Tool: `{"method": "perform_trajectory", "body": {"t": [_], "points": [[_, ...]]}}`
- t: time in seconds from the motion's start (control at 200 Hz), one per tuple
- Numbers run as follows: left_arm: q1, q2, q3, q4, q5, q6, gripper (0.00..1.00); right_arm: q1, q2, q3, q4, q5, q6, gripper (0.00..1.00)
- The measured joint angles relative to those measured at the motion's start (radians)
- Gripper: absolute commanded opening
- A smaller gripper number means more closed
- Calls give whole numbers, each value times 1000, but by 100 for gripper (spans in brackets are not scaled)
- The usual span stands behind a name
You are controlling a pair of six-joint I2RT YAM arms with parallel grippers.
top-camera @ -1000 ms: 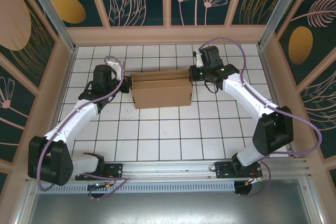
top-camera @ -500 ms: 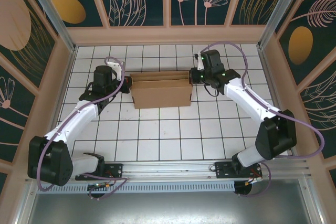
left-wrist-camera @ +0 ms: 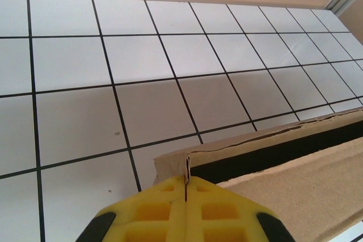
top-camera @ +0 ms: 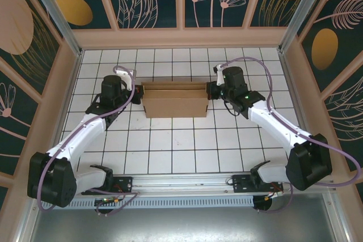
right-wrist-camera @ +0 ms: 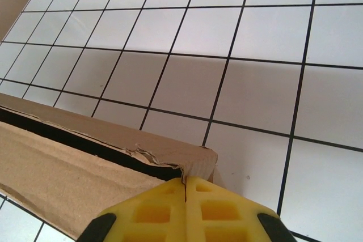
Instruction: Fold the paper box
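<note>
Currently the paper box (top-camera: 174,100) is sitting on the tiled table (top-camera: 170,145) directly between the two grippers, with its long walls standing and its top open. The left gripper (top-camera: 136,90) is meeting the box's left end, the right gripper (top-camera: 210,90) its right end. In each wrist view the yellow fingers (left-wrist-camera: 164,211) are pressed together, their tips touching a box corner; I cannot tell whether any cardboard is caught between them. The step appears to be squaring up or tucking the end walls. Next, both grippers probably need to push inward evenly so the box does not slide. Compared with a second ago, the right arm's elbow has swung outward and its gripper has stayed at the box end.
</note>
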Motion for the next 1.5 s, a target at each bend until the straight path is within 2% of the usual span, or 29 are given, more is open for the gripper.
{"method": "perform_trajectory", "body": {"t": [0.065, 0.13, 0.44, 0.48, 0.58, 0.701, 0.861, 1.006, 1.061, 1.141, 1.501], "points": [[-2, -3, -3, 1, 0, 8, 0, 0, 2, -1, -17, -18, -12, 30], [-7, -8, -5, 1, -1, 21, 0, 1, 4, -1, -43, -32, -34, 36], [-49, -10, -6, -1, -5, 106, 0, -25, -12, 62, -110, -68, -162, 51], [-49, -10, -6, -1, -5, 113, 0, -26, -33, 65, -105, -71, -203, 53], [-49, -13, -6, -4, -4, 122, 0, -24, -107, 64, -90, -104, -355, 66], [-50, -16, -6, -8, -4, 128, 0, -14, -156, 89, -82, -172, -575, 72], [-52, -18, -7, -10, -4, 132, 0, 49, 14, 300, -196, -227, -861, 74], [-53, -23, -9, -11, -3, 132, 0, 146, 177, 405, -300, -232, -1017, 77], [-56, -24, -10, -12, -4, 132, 0, 175, 217, 419, -335, -232, -1051, 79], [-65, -25, -11, -12, -4, 132, 0, 206, 260, 439, -385, -223, -1094, 91], [-75, -37, -19, -12, -4, 132, 0, 235, 322, 489, -425, -135, -1151, 95]]}}
